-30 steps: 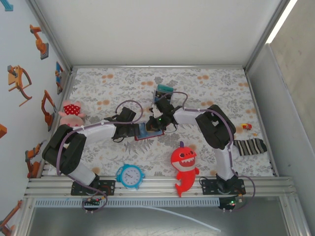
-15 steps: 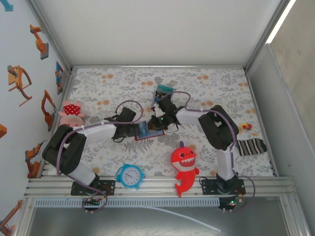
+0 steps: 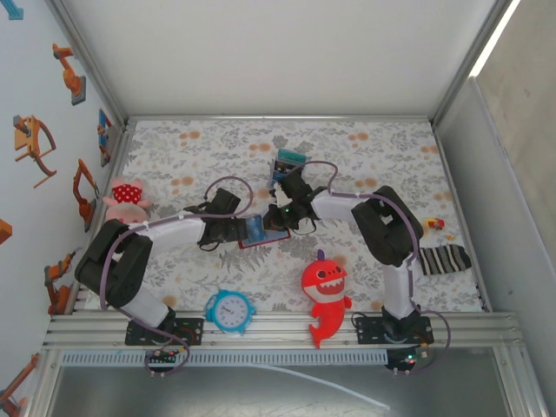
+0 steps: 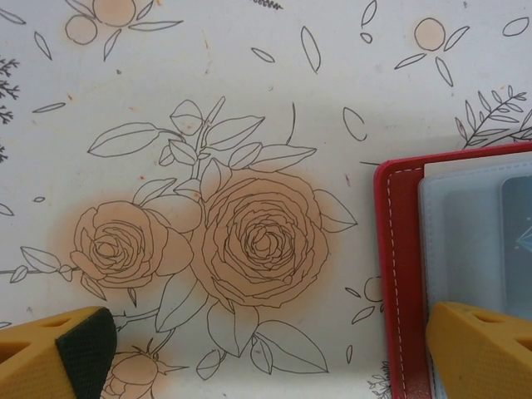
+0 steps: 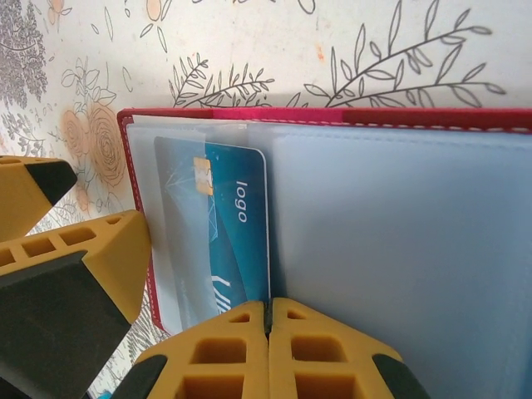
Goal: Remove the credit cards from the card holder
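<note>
The card holder [image 5: 332,118] lies open on the flowered cloth, dark red outside and pale blue-grey inside; from above it shows between the two arms [image 3: 263,242]. A blue credit card [image 5: 237,241] marked "logo" sits half under a translucent pocket on its left page. My right gripper [image 5: 268,314] is shut, its tips down at the card's right edge by the fold; whether they pinch the card is unclear. My left gripper [image 4: 270,357] is open wide. One of its fingers [image 4: 482,353] rests on the holder's left page, the other stands over bare cloth.
A small teal and dark flat thing [image 3: 289,159] lies behind the grippers. A red shark toy [image 3: 326,291] and a blue clock [image 3: 230,310] sit near the front edge, a pink plush [image 3: 127,198] at the left, a striped sock [image 3: 441,258] at the right.
My right gripper and forearm have shifted slightly right over the holder. The left arm and the holder have stayed put.
</note>
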